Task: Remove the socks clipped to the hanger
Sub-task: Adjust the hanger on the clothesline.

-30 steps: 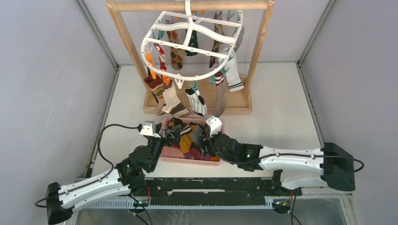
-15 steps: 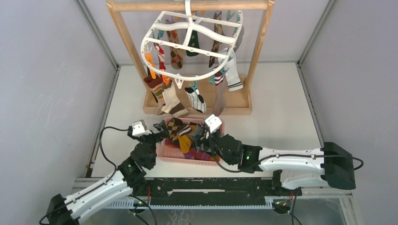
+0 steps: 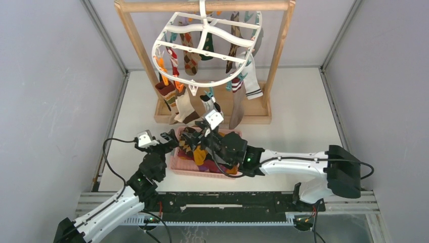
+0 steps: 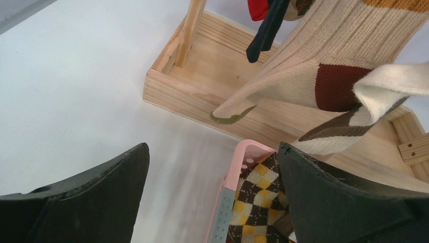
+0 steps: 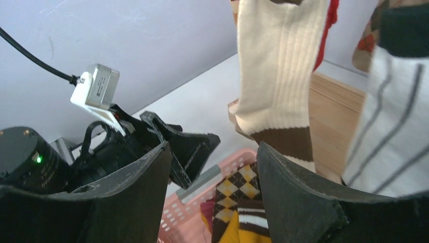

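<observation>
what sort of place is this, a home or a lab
Probably a robot test cell: grey panel walls box in a white table, with a sock hanger on a wooden stand.

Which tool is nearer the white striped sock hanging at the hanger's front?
Right. The right tool hovers open over the pink basket, just beside the white striped sock. The left tool sits farther off at the basket's left end, also open.
</observation>
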